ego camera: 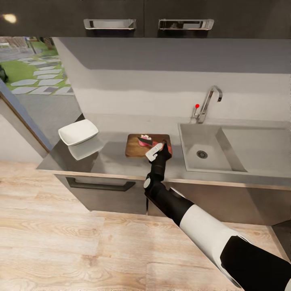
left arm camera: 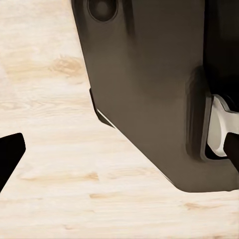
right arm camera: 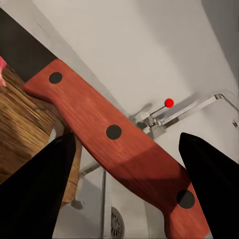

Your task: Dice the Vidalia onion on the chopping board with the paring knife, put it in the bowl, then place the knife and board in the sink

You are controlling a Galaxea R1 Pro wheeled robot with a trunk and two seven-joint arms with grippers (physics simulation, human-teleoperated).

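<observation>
Right hand: reaches over the right part of the chopping board; in the right wrist view its two dark fingers are closed on the knife handle from both sides, gripping it.
Left hand: two dark fingertips show, one at each side edge of the left wrist view, above the wooden floor; they are spread wide apart.
Paring knife: held by the right hand above the chopping board, dark blade pointing away from the sink; red-brown handle with three dark rivets.
Chopping board: brown wood, flat on the grey worktop, just left of the sink.
Onion pieces: small pinkish bits on the board near the blade; too small to count, probably diced.
Bowl: glossy white, squarish, on the worktop well left of the board, near the corner.
Sink: grey basin with a round drain, chrome tap with a red knob behind it.
Writing: none legible anywhere.
</observation>
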